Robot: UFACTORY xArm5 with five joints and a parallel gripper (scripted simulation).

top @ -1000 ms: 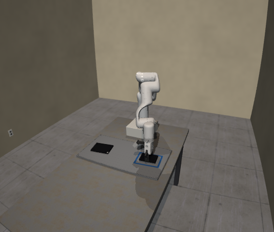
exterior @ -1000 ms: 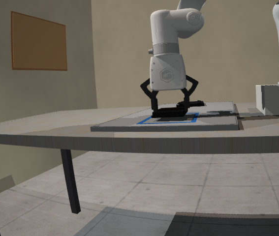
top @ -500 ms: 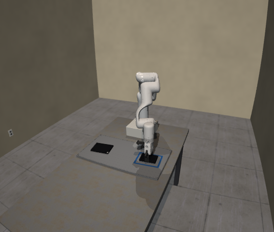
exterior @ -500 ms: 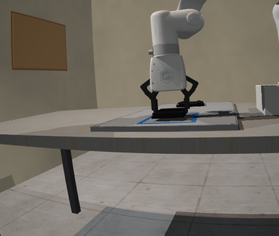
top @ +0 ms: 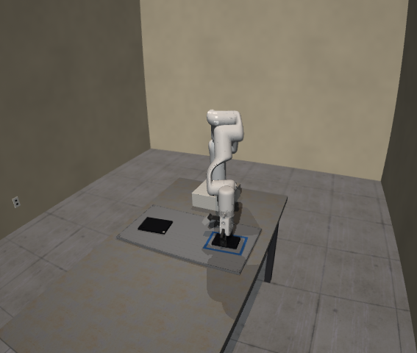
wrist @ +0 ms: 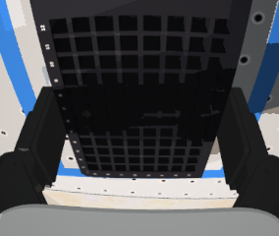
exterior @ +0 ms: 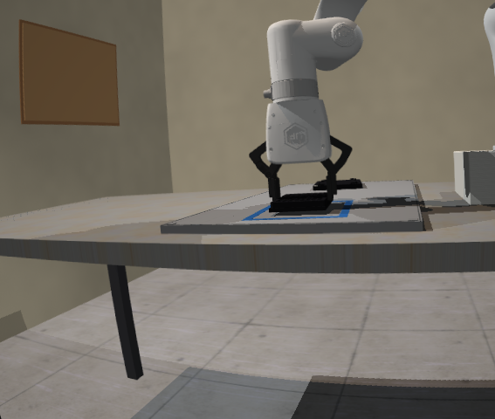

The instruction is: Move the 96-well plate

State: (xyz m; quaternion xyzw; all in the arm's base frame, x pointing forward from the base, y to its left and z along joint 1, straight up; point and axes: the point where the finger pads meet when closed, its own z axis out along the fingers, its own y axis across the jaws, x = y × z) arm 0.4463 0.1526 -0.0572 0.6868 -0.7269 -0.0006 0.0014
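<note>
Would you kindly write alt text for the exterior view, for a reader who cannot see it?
A white robot arm's gripper clamps a black 96-well plate at deck level inside a blue taped outline on a grey deck. The empty black plate nest lies behind, and the deck rests on a wooden table.

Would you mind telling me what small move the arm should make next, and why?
Probably open the gripper and release. The 96-well plate appears to sit low on the deck inside the blue taped outline, right way up, long sides roughly along the tape, yet it is clamped between the fingers.
</note>
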